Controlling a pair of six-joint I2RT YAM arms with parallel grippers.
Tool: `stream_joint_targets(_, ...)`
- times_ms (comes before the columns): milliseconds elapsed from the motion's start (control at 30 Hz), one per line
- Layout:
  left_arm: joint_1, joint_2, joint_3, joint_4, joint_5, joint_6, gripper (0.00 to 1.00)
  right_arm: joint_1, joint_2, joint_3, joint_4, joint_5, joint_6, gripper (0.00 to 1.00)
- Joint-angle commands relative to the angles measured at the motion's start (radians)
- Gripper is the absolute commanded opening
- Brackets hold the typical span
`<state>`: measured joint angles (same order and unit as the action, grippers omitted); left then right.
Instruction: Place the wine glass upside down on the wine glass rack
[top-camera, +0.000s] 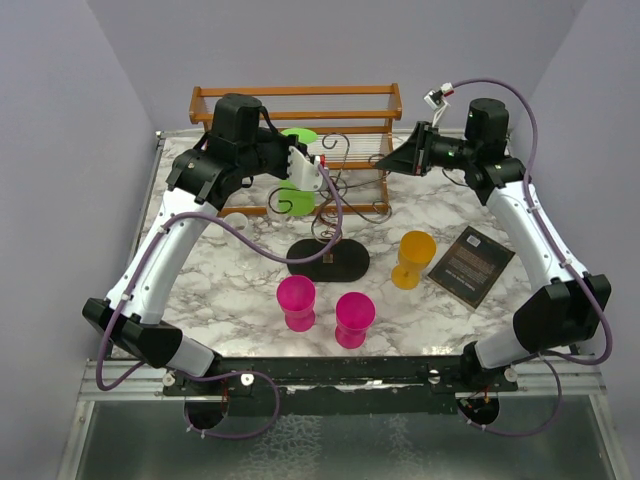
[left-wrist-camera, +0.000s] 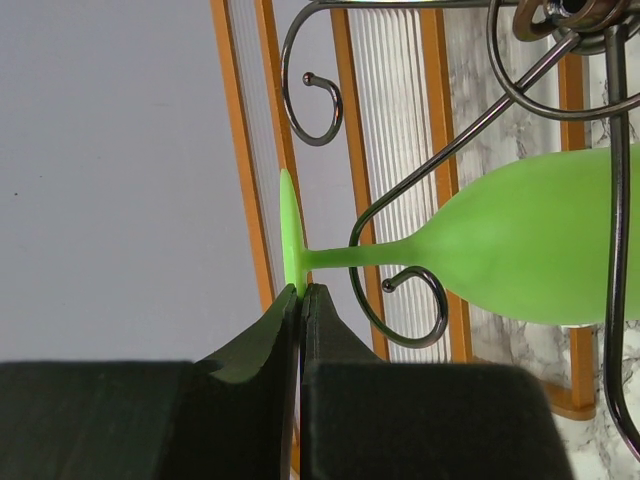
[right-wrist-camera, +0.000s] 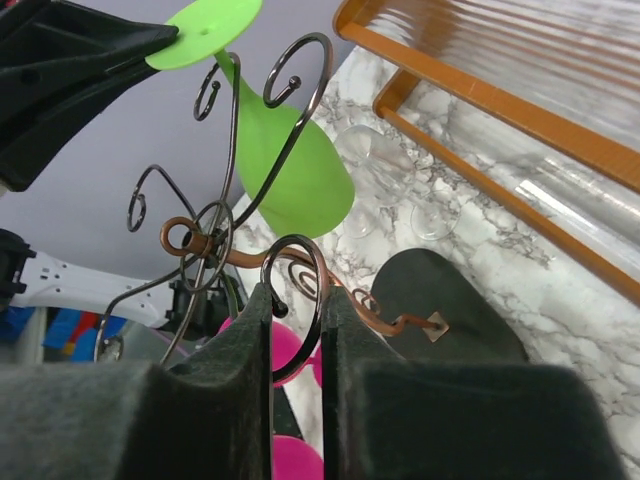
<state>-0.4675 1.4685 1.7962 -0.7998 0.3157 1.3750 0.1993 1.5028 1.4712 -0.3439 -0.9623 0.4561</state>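
Observation:
The green wine glass (top-camera: 297, 195) hangs upside down, bowl low and foot up. Its stem (left-wrist-camera: 350, 255) lies between two curled arms of the dark wire wine glass rack (left-wrist-camera: 410, 300). My left gripper (left-wrist-camera: 302, 292) is shut on the rim of the glass's flat foot (left-wrist-camera: 290, 230). In the right wrist view the glass (right-wrist-camera: 285, 160) hangs behind the scrolls. My right gripper (right-wrist-camera: 297, 300) is shut on one curled arm of the rack (right-wrist-camera: 318, 270), which sits between both pads. The rack's black oval base (top-camera: 328, 258) rests on the marble.
An orange-brown wooden slatted shelf (top-camera: 300, 110) stands at the back. Two pink cups (top-camera: 296, 302) (top-camera: 354, 318) and an orange cup (top-camera: 412, 260) stand in front of the rack. A dark card (top-camera: 470, 264) lies to the right. Clear glasses (right-wrist-camera: 375, 160) stand by the shelf.

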Motion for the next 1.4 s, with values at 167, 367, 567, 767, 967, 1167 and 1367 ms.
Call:
stream_joint_targets(167, -0.003, 0.003, -0.021, 0.009, -0.075, 0.076, 0.00, 0.015, -0.056, 0.020, 0.017, 0.073, -0.116, 0.01)
stream_joint_targets(367, -0.003, 0.012, -0.029, 0.026, -0.070, 0.086, 0.00, 0.011, -0.068, 0.035, -0.016, 0.125, -0.128, 0.01)
stream_joint_targets(567, -0.003, 0.022, -0.024, 0.041, -0.071, 0.091, 0.00, -0.009, -0.070, 0.048, -0.031, 0.141, -0.129, 0.01)
stream_joint_targets(767, -0.003, 0.032, -0.021, 0.055, -0.068, 0.093, 0.00, -0.022, -0.063, 0.066, -0.048, 0.145, -0.136, 0.01)
stream_joint_targets(967, -0.004, 0.039, -0.020, 0.060, -0.060, 0.094, 0.00, -0.034, -0.054, 0.087, -0.070, 0.148, -0.150, 0.01)
stream_joint_targets(1167, -0.003, 0.043, -0.037, 0.067, -0.092, 0.106, 0.00, -0.040, -0.037, 0.113, -0.108, 0.143, -0.181, 0.01)
stream_joint_targets(1367, -0.003, 0.031, -0.049, 0.066, -0.101, 0.092, 0.00, -0.041, -0.013, 0.136, -0.141, 0.155, -0.206, 0.01)
